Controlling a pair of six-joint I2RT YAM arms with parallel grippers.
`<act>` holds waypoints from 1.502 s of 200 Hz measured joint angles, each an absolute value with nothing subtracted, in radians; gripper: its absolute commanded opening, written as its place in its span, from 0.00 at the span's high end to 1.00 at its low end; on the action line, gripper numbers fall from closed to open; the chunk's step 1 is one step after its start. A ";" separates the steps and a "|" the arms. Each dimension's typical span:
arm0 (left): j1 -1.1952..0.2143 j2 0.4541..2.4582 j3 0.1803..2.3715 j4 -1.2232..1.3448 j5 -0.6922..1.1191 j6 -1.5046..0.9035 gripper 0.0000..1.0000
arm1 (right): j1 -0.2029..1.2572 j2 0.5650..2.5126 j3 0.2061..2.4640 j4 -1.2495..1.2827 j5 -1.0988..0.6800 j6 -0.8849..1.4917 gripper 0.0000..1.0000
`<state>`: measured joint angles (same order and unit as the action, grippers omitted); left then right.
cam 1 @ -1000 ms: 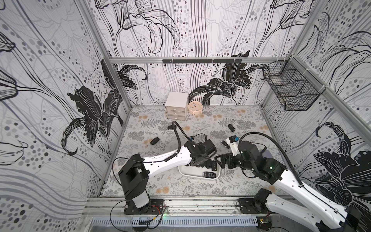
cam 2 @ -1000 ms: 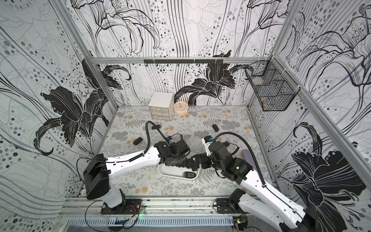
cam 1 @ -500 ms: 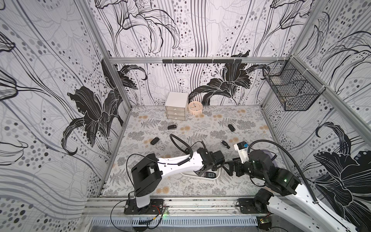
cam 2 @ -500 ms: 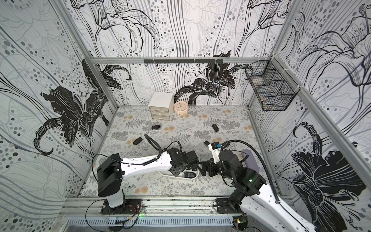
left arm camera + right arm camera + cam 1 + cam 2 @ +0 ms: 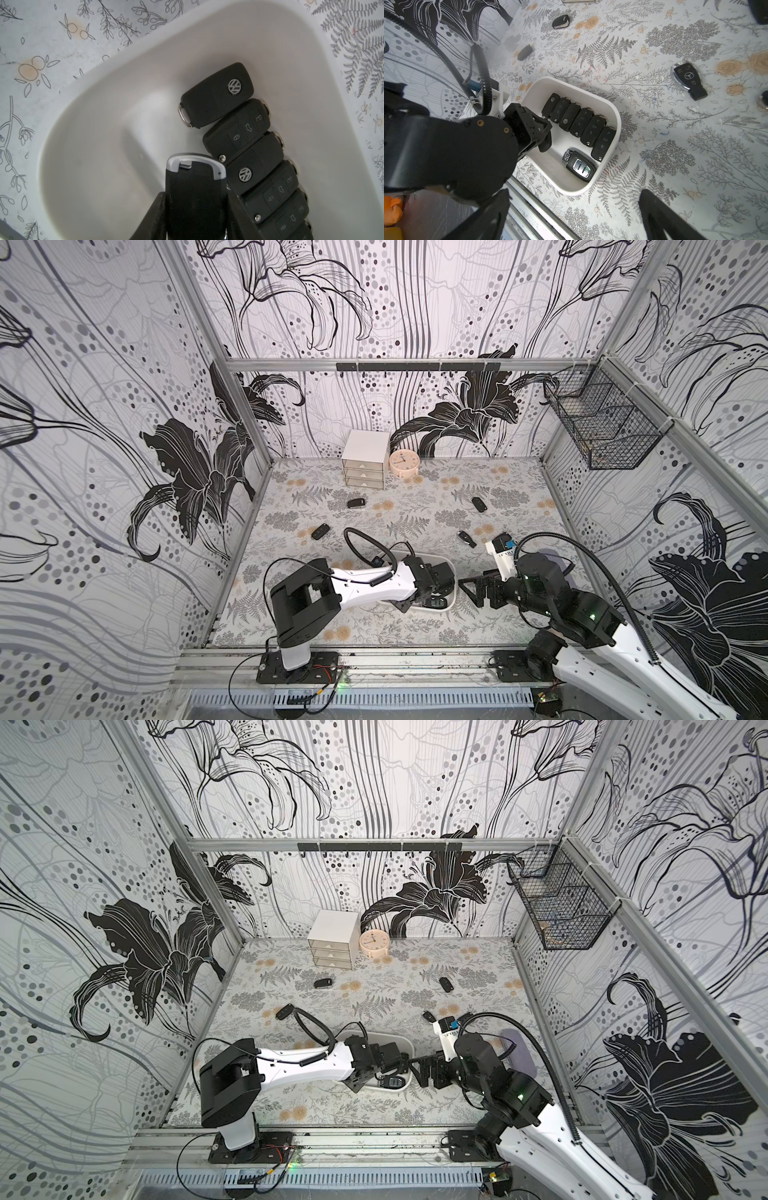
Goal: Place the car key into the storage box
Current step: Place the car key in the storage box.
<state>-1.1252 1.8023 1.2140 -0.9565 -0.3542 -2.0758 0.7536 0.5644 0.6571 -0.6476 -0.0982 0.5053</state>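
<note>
**Key over the box, release pending**

The left gripper (image 5: 196,212) has its fingers clamped on the flanks of the black car key with a silver-capped end (image 5: 193,180). The key hangs inside the outline of the shallow white plastic storage box (image 5: 553,166), above its bare floor and just beside the row of six black flip keys (image 5: 579,122). That row appears to line the box's 12 o'clock side. Whether the key's tip touches the floor I cannot tell. A black fob with silver buttons (image 5: 580,166) lies near the box's 5 o'clock corner.

The step in hand looks like the set-down. It would go best by lowering the key onto the open floor toward 7 o'clock, away from the row. The fingers should part only once the key is close to the plastic (a drop from height could bounce it against its neighbours). Lifting straight up afterwards should keep the fingers from dragging a flip key along.

The left arm reaches from its base at 7 o'clock toward 3 o'clock. Its forearm is low and near level, and the wrist tips down over the box. The right gripper (image 5: 478,589) waits at the box's 3 o'clock end, fingers wide apart and empty, pointing toward 9 o'clock.
</note>
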 measured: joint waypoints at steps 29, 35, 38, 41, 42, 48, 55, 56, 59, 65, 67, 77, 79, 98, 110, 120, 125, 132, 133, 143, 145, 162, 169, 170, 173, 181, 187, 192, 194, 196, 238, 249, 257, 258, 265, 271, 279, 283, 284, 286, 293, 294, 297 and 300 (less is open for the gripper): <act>-1.124 1.802 1.213 -0.947 -0.353 -2.077 0.74 | 0.754 0.564 0.651 -0.649 -0.098 0.508 0.00; -1.124 1.802 1.212 -0.941 -0.352 -2.077 0.72 | 0.754 0.564 0.650 -0.649 -0.098 0.508 0.00; -1.124 1.802 1.211 -0.938 -0.351 -2.077 0.72 | 0.754 0.564 0.650 -0.649 -0.098 0.508 0.00; -1.124 1.802 1.210 -0.934 -0.350 -2.077 0.70 | 0.754 0.564 0.650 -0.649 -0.098 0.508 0.00; -1.124 1.802 1.209 -0.933 -0.350 -2.077 0.70 | 0.754 0.564 0.650 -0.649 -0.098 0.508 0.00; -1.124 1.803 1.208 -0.928 -0.350 -2.078 0.66 | 0.754 0.565 0.650 -0.649 -0.098 0.508 0.00; -1.123 1.804 1.208 -0.923 -0.349 -2.078 0.62 | 0.754 0.565 0.650 -0.649 -0.098 0.508 0.00; -1.122 1.804 1.208 -0.922 -0.348 -2.078 0.61 | 0.754 0.565 0.650 -0.649 -0.098 0.508 0.00; -1.121 1.804 1.208 -0.919 -0.347 -2.078 0.59 | 0.754 0.565 0.650 -0.649 -0.098 0.508 0.00; -1.121 1.804 1.208 -0.915 -0.345 -2.077 0.55 | 0.754 0.566 0.650 -0.649 -0.098 0.508 0.00; -1.121 1.804 1.208 -0.914 -0.345 -2.078 0.54 | 0.754 0.566 0.650 -0.649 -0.098 0.508 0.00; -1.121 1.805 1.208 -0.908 -0.343 -2.080 0.53 | 0.754 0.568 0.650 -0.649 -0.098 0.508 0.00; -1.121 1.805 1.208 -0.908 -0.343 -2.081 0.53 | 0.754 0.569 0.650 -0.649 -0.098 0.508 0.00; -1.119 1.805 1.208 -0.900 -0.342 -2.082 0.49 | 0.754 0.570 0.650 -0.649 -0.098 0.508 0.00; -1.119 1.805 1.208 -0.897 -0.342 -2.082 0.49 | 0.754 0.570 0.650 -0.649 -0.098 0.508 0.00; -1.119 1.805 1.208 -0.896 -0.343 -2.082 0.49 | 0.754 0.570 0.650 -0.649 -0.098 0.508 0.00; -1.119 1.805 1.208 -0.896 -0.343 -2.082 0.49 | 0.754 0.570 0.650 -0.649 -0.098 0.508 0.00; -1.119 1.805 1.208 -0.896 -0.343 -2.082 0.50 | 0.754 0.570 0.650 -0.649 -0.098 0.508 0.00; -1.119 1.805 1.208 -0.896 -0.343 -2.082 0.50 | 0.754 0.570 0.650 -0.649 -0.098 0.508 0.00; -1.119 1.805 1.208 -0.897 -0.343 -2.082 0.50 | 0.754 0.570 0.650 -0.649 -0.098 0.508 0.00; -1.119 1.805 1.209 -0.898 -0.343 -2.082 0.50 | 0.754 0.570 0.650 -0.649 -0.098 0.508 0.00; -1.119 1.805 1.209 -0.905 -0.343 -2.082 0.50 | 0.754 0.570 0.650 -0.649 -0.098 0.508 0.00; -1.119 1.805 1.210 -0.907 -0.344 -2.082 0.50 | 0.754 0.570 0.650 -0.649 -0.098 0.508 0.00; -1.119 1.805 1.210 -0.908 -0.344 -2.082 0.50 | 0.754 0.570 0.650 -0.649 -0.098 0.508 0.00; -1.119 1.805 1.210 -0.910 -0.345 -2.082 0.50 | 0.754 0.570 0.650 -0.649 -0.098 0.508 0.00; -1.119 1.805 1.211 -0.913 -0.347 -2.082 0.49 | 0.754 0.570 0.650 -0.649 -0.098 0.508 0.00; -1.119 1.804 1.211 -0.916 -0.350 -2.082 0.49 | 0.754 0.570 0.650 -0.649 -0.098 0.508 0.00; -1.119 1.803 1.211 -0.919 -0.352 -2.082 0.48 | 0.754 0.571 0.650 -0.649 -0.098 0.508 0.00; -1.119 1.803 1.212 -0.921 -0.354 -2.082 0.48 | 0.754 0.571 0.650 -0.649 -0.098 0.508 0.00; -1.119 1.803 1.213 -0.925 -0.355 -2.082 0.48 | 0.754 0.571 0.650 -0.649 -0.098 0.508 0.00; -1.113 1.756 1.267 -0.987 -0.410 -2.083 0.39 | 0.754 0.591 0.650 -0.649 -0.087 0.509 0.00; -1.107 1.737 1.287 -0.993 -0.427 -2.077 0.36 | 0.754 0.601 0.650 -0.649 -0.076 0.512 0.00; -1.099 1.724 1.300 -0.996 -0.435 -2.060 0.31 | 0.754 0.608 0.650 -0.649 -0.066 0.516 0.00; -1.098 1.722 1.301 -0.996 -0.436 -2.057 0.31 | 0.754 0.609 0.650 -0.649 -0.065 0.516 0.00; -1.088 1.712 1.310 -0.997 -0.444 -2.037 0.25 | 0.754 0.616 0.650 -0.649 -0.054 0.519 0.00; -1.078 1.703 1.316 -0.997 -0.449 -2.020 0.20 | 0.754 0.623 0.650 -0.648 -0.043 0.525 0.00; -1.062 1.689 1.320 -0.998 -0.460 -1.987 0.14 | 0.754 0.633 0.650 -0.648 -0.028 0.532 0.00; -1.055 1.684 1.321 -0.999 -0.466 -1.975 0.12 | 0.754 0.640 0.650 -0.648 -0.019 0.537 0.00; -1.053 1.683 1.322 -0.999 -0.467 -1.971 0.11 | 0.754 0.641 0.650 -0.648 -0.017 0.537 0.00; -1.050 1.680 1.323 -0.999 -0.471 -1.954 0.09 | 0.754 0.645 0.650 -0.647 -0.012 0.539 0.00; -1.037 1.670 1.324 -0.998 -0.479 -1.919 0.04 | 0.754 0.659 0.650 -0.646 0.003 0.543 0.00; -1.035 1.669 1.324 -0.997 -0.481 -1.911 0.04 | 0.754 0.662 0.650 -0.646 0.006 0.545 0.00; -1.029 1.665 1.324 -0.997 -0.486 -1.906 0.01 | 0.754 0.667 0.650 -0.647 0.013 0.548 0.00; -1.024 1.661 1.325 -0.995 -0.488 -1.884 0.00 | 0.754 0.674 0.650 -0.646 0.020 0.552 0.00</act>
